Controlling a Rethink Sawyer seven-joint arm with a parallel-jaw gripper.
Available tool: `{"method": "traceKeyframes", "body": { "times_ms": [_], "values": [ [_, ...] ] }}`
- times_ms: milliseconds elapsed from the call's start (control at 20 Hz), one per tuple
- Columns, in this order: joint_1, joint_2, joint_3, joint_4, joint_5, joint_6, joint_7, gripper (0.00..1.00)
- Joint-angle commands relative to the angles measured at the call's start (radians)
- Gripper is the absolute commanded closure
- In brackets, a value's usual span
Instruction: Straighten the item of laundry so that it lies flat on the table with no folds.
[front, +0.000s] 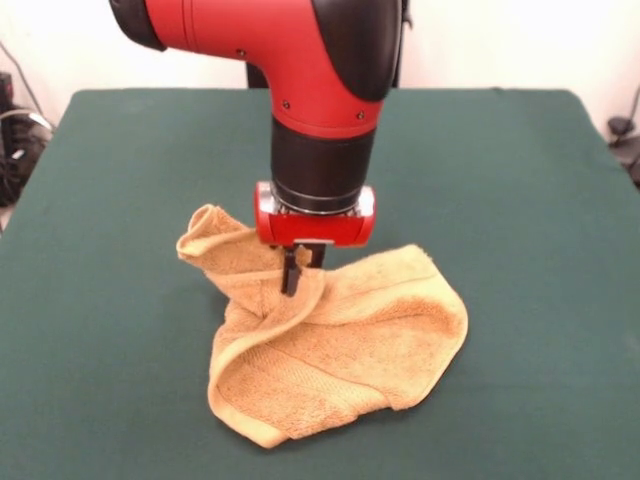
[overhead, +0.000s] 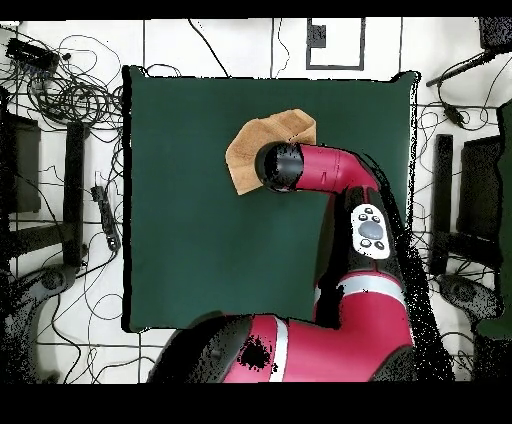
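Observation:
The golden-orange towel (front: 340, 350) lies crumpled on the green table (front: 520, 200), a little in front of the table's middle, with a fold rolled over along its left side and a raised ridge running up to my gripper. My gripper (front: 293, 270) points straight down over the towel's upper left part, and its dark fingers are pinched together on that ridge of cloth. In the overhead view the towel (overhead: 262, 138) shows near the table's (overhead: 200, 220) top edge. My arm's wrist (overhead: 282, 166) covers part of it and hides the gripper.
Tangled cables (overhead: 60, 90) and dark stands surround the table on the floor at both sides. The towel lies well inside the table's edges in the front view. My red arm (overhead: 340, 170) reaches across the table's right half in the overhead view.

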Motion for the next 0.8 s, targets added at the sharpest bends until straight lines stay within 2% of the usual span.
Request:
{"method": "traceKeyframes", "body": {
  "times_ms": [50,800],
  "values": [
    [0.019,0.102,0.026,0.113,0.006,-0.049,0.19,1.0],
    [0.019,0.099,0.027,0.127,0.012,-0.069,0.194,1.0]
  ]
}}
